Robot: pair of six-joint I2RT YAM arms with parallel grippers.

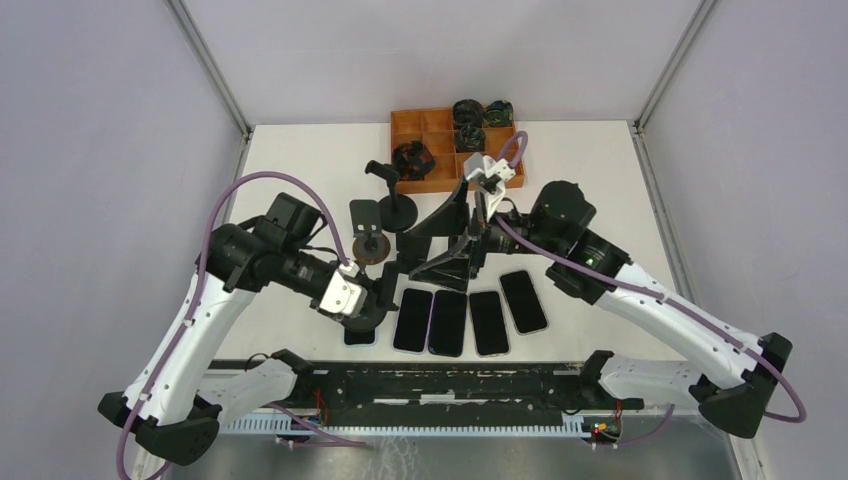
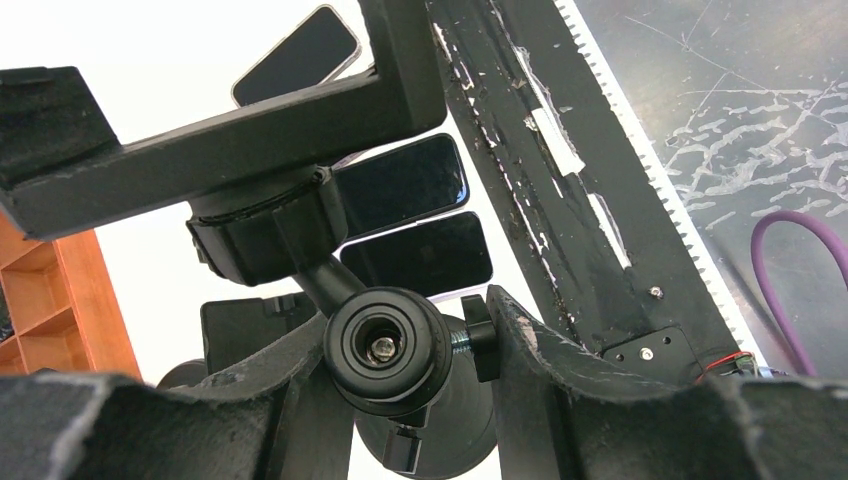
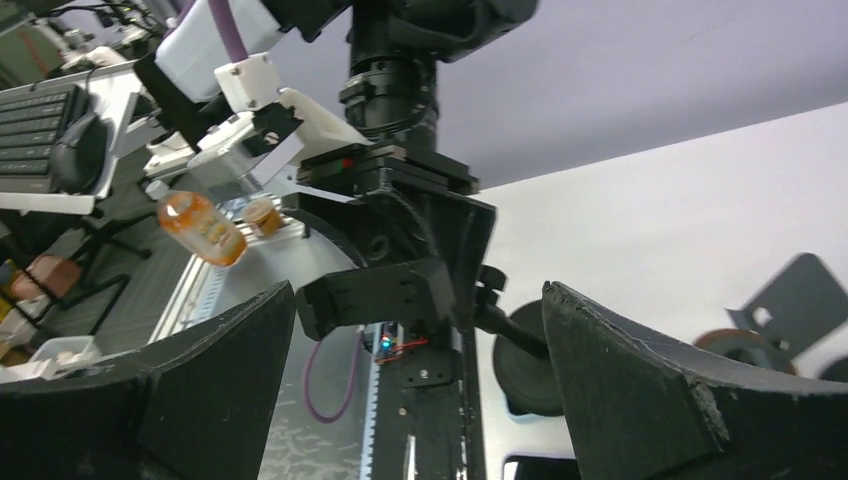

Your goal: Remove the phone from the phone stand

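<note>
Two grippers work the same object. On the left, the left gripper [image 2: 400, 345] is half-closed around the ball joint at the top of the phone stand [image 2: 230, 140], steadying it. Moving right, the stand's tilted cradle appears to be empty, though black on black makes that hard to confirm. Its long axis seems to lean up and away towards the far right. Farther right, the right gripper [image 3: 418, 300] hangs with its jaws spread wide and nothing between them, just beyond the cradle's raised end. This makes the right arm the nearer one, and I judge it would close on the stand's empty cradle. Five loose phones [image 1: 448, 322] lie flat on the table [image 1: 300, 170] nearby.
</note>
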